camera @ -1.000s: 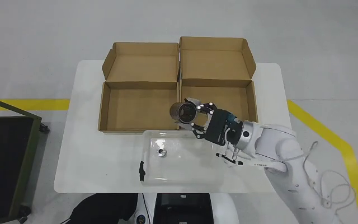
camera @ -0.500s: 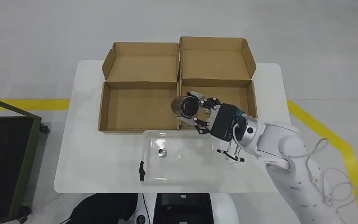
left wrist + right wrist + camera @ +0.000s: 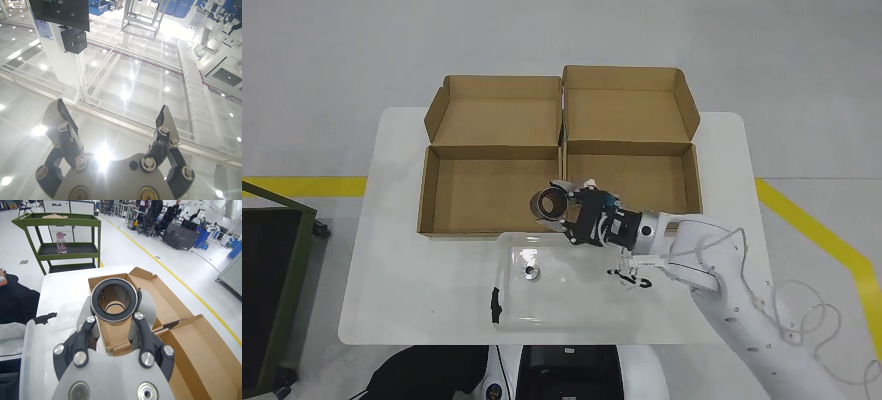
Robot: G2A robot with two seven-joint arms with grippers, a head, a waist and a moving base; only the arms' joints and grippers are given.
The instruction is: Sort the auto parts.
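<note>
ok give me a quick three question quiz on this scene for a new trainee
1. True or false: the right gripper is shut on the bearing.
2. The bearing hangs above: A the left cardboard box, B the right cardboard box, C the green cart.
3. How many small metal parts lie in the clear tray?
Key: 1 true; 2 A; 3 one.

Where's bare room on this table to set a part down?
Bare: inside the left brown cardboard box, inside the right cardboard box, and white table strips flanking them. Crowded: near the boxes' shared wall, where the right gripper holds a metal cylinder.
</note>
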